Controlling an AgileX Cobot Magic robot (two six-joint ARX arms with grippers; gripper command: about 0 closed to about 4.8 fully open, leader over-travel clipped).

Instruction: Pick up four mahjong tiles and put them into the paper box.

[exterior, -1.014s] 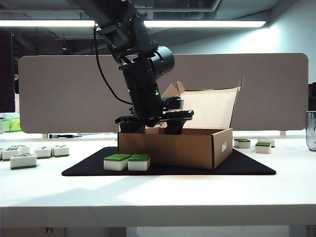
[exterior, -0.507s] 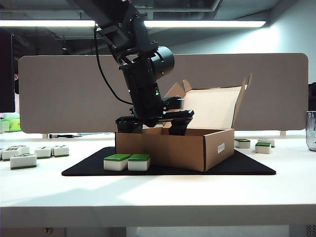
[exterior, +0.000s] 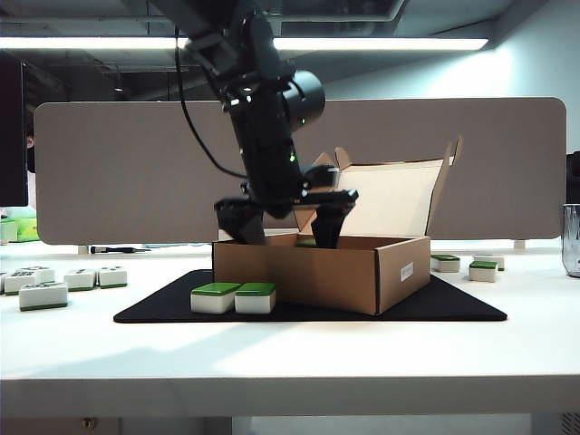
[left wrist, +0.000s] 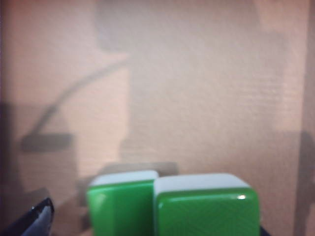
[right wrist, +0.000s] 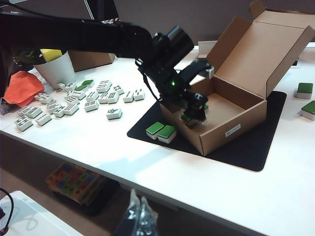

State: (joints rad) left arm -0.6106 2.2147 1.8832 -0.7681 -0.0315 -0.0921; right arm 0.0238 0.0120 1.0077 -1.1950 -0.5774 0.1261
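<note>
Your left gripper [exterior: 285, 222] hung in the paper box [exterior: 317, 272] with its jaws spread wide, a tile clinging to one finger. One mahjong tile [left wrist: 172, 206] lay on the box floor, and the one at the finger was raised off it; two more [exterior: 234, 297] sat on the black mat [exterior: 453, 304] at the box's seven o'clock. Your right gripper [right wrist: 138, 219] was shut on nothing.

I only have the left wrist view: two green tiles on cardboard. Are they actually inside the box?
Observer: Yes, the two tiles are inside the paper box, one raised off its floor. The left pincer hangs open in the box, the raised tile clinging to one finger.
Operator: How many left to fetch?
Observer: Two more tiles sit side by side on the black mat, just in front of the box.
Operator: Where is the right pincer?
Observer: The right pincer is beyond the table's near edge, far from the box. Its jaws are shut on nothing.
</note>
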